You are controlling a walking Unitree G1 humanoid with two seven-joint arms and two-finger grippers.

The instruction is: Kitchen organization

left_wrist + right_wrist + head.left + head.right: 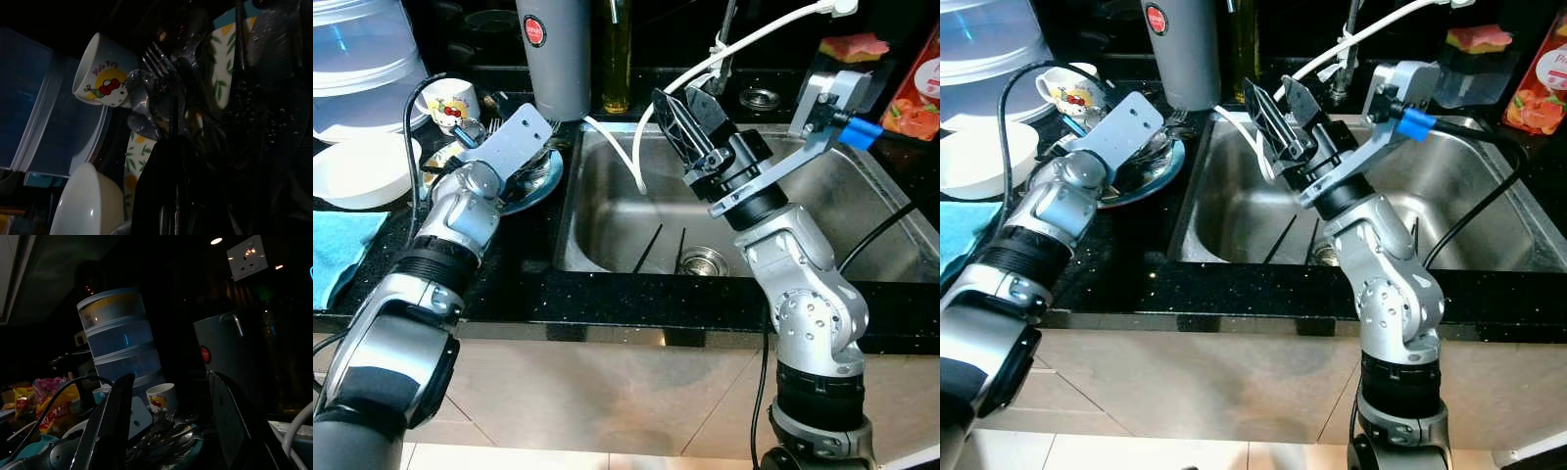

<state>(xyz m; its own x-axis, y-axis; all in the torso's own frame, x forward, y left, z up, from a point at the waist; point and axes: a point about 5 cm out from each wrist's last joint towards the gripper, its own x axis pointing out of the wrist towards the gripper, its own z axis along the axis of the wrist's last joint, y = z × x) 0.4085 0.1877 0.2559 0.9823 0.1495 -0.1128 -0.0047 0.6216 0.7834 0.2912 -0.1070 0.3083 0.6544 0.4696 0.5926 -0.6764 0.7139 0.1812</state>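
- Plate (pixel 540 183) with cutlery (pixel 1157 137) heaped on it, on the black table (pixel 519 279) just beside the sink (pixel 607 230), right under the left pincer (pixel 168 147).
- Left pincer down among the cutlery, next to a fork (pixel 155 61) and spoons; fingers too dark and hidden to tell wide or narrow.
- Mug (pixel 450 101) with a cartoon print just beyond the left pincer, at the plate's far edge.
- White bowl (pixel 362 168) to the outer side of the left arm, blue cloth (pixel 337 245) nearer the robot, stacked clear containers (pixel 362 59) further back.
- Grey flask (pixel 555 54) with a red badge and a bottle (pixel 615 59) standing behind the plate and sink corner.
- Right pincer (pixel 690 122) raised over the sink, wide, holding nothing, pointing toward the plate side.
- White hose (pixel 626 157) just beside the right pincer, hanging into the sink; drain (pixel 703 261) below it.
- Sponge (pixel 852 46) and a red packet (pixel 915 93) well off to the right pincer's outer side.
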